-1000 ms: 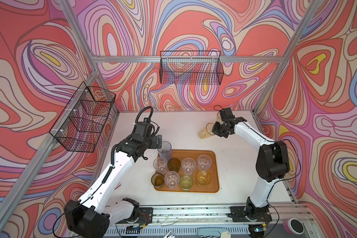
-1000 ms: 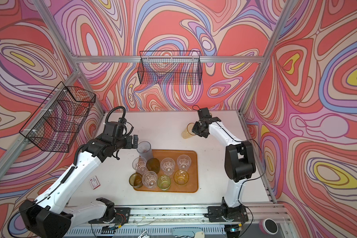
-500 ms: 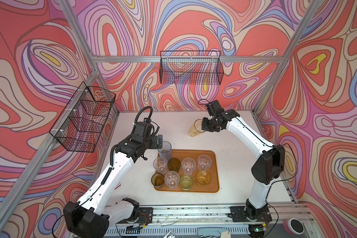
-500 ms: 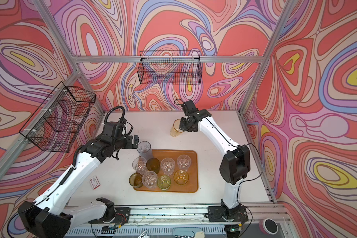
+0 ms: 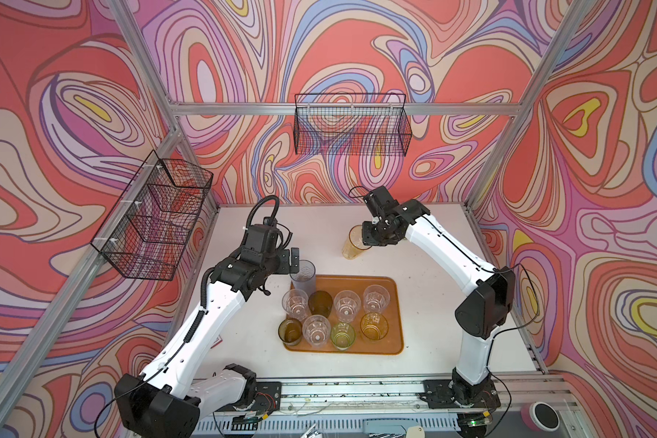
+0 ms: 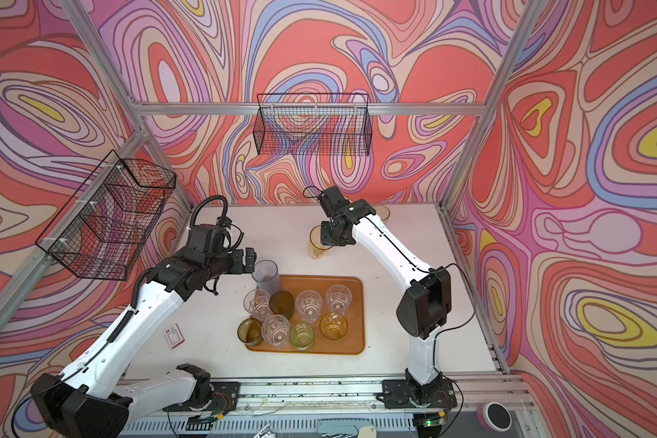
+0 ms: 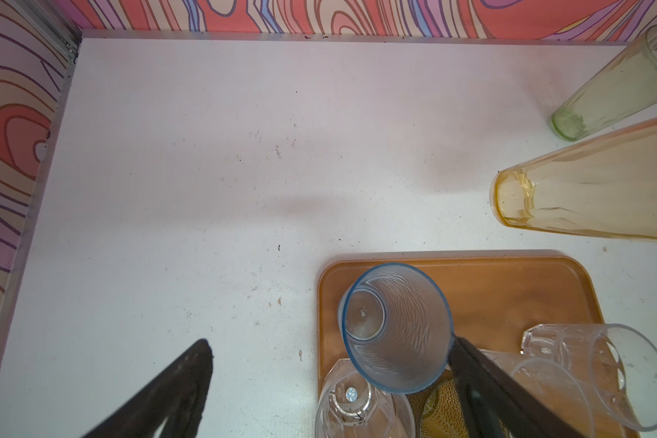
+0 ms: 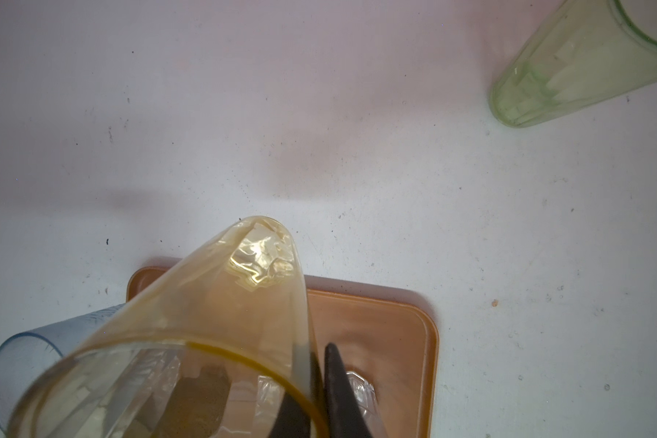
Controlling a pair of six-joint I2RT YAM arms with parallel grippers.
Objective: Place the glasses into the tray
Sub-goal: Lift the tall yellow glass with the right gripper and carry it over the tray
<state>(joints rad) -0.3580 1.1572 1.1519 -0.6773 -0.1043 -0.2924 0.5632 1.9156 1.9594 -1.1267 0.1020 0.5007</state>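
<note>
The orange-brown tray (image 5: 393, 343) (image 6: 357, 343) holds several short glasses, clear, olive, yellow-green and amber. A tall pale blue glass (image 5: 303, 276) (image 7: 395, 330) stands in its far left corner. My left gripper (image 5: 294, 265) (image 7: 329, 343) is open beside this glass, its fingers higher than the rim. My right gripper (image 5: 372, 238) (image 8: 317, 356) is shut on the rim of a tall yellow glass (image 5: 352, 242) (image 6: 318, 245) (image 8: 243, 303), held tilted just beyond the tray's far edge. A tall green glass (image 6: 382, 212) (image 8: 569, 64) stands at the back, mostly hidden behind the right arm.
Black wire baskets hang on the back wall (image 5: 351, 125) and the left wall (image 5: 156, 216). A small red and white card (image 6: 174, 335) lies left of the tray. The far right part of the tray (image 7: 509, 288) is bare. Metal posts frame the white table.
My right arm has carried the yellow glass leftward from the back right toward the middle of the table. The left arm and the blue glass have stayed put.
</note>
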